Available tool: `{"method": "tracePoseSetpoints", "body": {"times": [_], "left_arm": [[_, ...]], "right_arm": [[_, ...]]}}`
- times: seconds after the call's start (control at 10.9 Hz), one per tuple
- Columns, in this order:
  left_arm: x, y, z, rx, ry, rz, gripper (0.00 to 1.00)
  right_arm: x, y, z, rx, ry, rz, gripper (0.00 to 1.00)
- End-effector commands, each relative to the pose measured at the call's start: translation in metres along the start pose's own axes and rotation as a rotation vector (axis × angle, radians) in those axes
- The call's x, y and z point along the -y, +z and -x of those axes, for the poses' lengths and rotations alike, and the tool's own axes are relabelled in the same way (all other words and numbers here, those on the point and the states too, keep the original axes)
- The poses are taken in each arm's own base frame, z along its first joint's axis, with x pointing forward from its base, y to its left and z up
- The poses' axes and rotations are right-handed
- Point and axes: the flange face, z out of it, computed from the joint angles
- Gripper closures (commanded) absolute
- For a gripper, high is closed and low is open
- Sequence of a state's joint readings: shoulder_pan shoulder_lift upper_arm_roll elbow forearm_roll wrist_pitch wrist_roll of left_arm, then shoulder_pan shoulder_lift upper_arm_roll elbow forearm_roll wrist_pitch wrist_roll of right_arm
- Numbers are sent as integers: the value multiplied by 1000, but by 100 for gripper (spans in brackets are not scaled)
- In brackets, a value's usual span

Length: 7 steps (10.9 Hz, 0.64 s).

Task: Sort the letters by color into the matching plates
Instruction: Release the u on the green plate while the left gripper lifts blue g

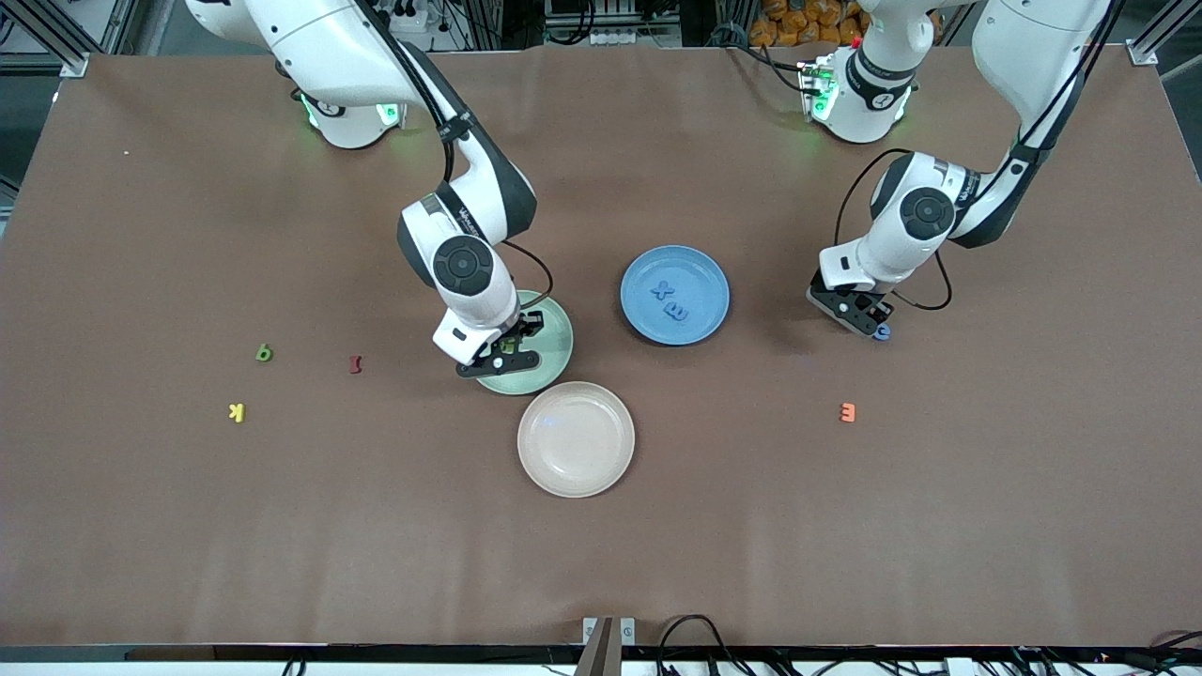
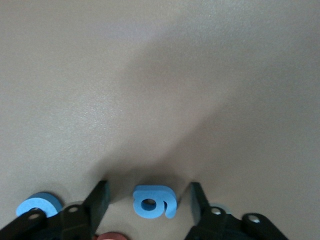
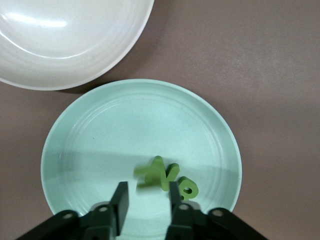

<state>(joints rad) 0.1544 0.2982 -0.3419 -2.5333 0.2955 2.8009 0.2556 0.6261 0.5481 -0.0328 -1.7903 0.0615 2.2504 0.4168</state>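
Observation:
My right gripper [image 1: 507, 349] [image 3: 147, 187] hangs open just over the mint green plate [image 1: 554, 333] [image 3: 100, 135]. Green letters [image 3: 167, 175] lie in the plate beside its fingertips, and one [image 3: 146, 176] shows smeared. My left gripper [image 1: 869, 324] [image 2: 149, 192] is open and low at the table, with one finger on each side of a blue digit [image 2: 154, 201] [image 1: 881, 331]. A second blue letter [image 2: 39, 205] lies just outside one finger. The blue plate [image 1: 704, 282] holds two blue letters [image 1: 670, 300]. A green letter b [image 1: 264, 353] lies toward the right arm's end.
A beige-pink plate [image 1: 576, 438] [image 3: 65, 40] sits nearer the front camera, beside the green plate. A yellow k [image 1: 237, 411] and a dark red letter [image 1: 355, 363] lie near the green b. An orange E [image 1: 848, 411] lies nearer than the left gripper. A pinkish piece [image 2: 111, 236] shows under the left gripper.

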Motion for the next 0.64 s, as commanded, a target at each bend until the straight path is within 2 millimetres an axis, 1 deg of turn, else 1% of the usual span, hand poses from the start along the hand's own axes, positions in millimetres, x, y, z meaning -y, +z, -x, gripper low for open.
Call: {"method": "tracePoseSetpoints", "body": {"times": [0.0,0.09,0.18,0.28,0.55], "left_arm": [[3,-6,-1,-11,-18,-8,66],[4,-7,-1,-7,-20,-9,86],[5,-9,-2,-9,-22,-11,100],[5,-10,-2,-12,-26,-14,100],[6,-16,-5,-21,-36,-21,100]], "right_arm": [[-14,-11,-11,-2,44,18,0],[-24,-16,-13,12,52,29,0],[-43,-26,-17,19,42,41,0],[-63,-35,-20,31,10,45,0],[-126,-60,-27,66,13,36,0]]}}
